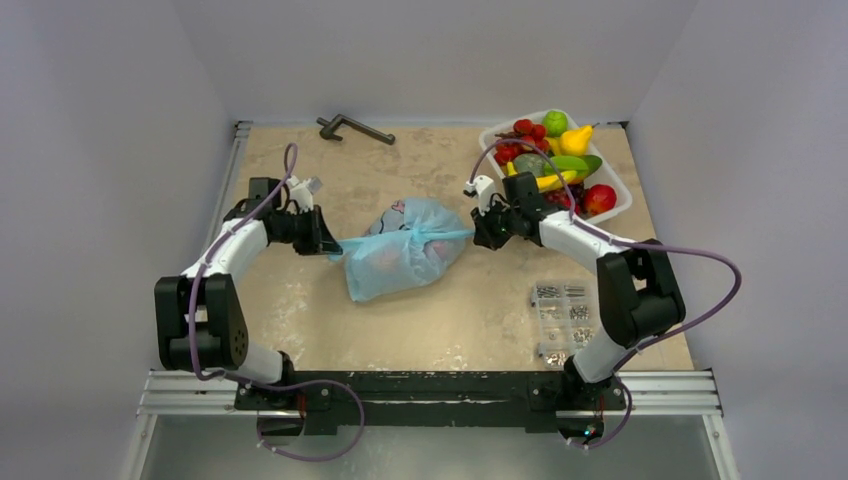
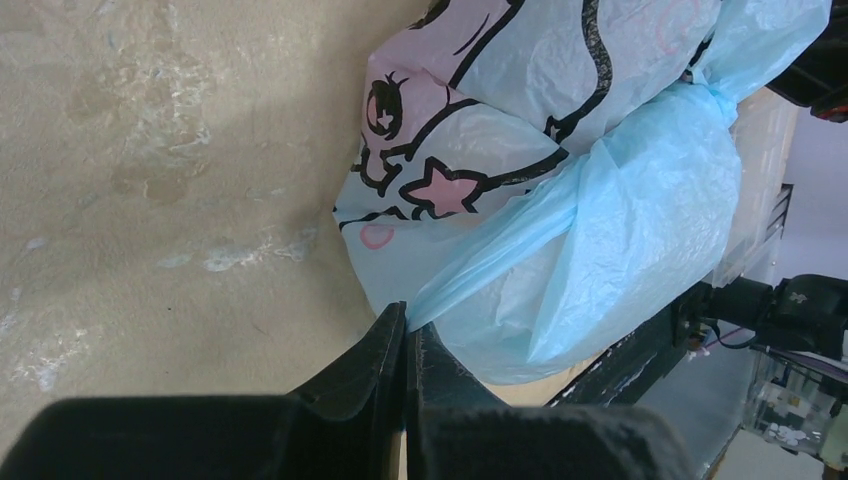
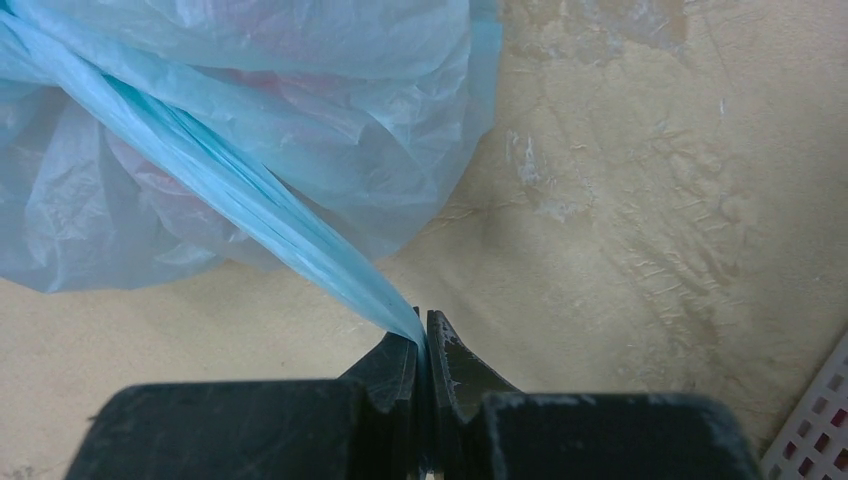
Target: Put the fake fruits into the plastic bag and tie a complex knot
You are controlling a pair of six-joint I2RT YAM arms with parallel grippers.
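Top external: knot-tying is under way. The bag (image 1: pixel 405 250) lies mid-table, and the left gripper (image 1: pixel 332 246) and right gripper (image 1: pixel 478 232) each pinch one of its handles (image 1: pixel 445 236) taut. Next likely calls for a steady outward pull, then a second tie.

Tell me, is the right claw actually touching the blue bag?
Touching. The right wrist view shows the right claw shut on a stretched strand of the plastic bag.

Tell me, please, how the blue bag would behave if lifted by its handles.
Probably floppy: the plastic bag is thin, crinkled film. It would likely sag: its body bulges full. Its handle, twisted into a taut strand, may slip from the right gripper.
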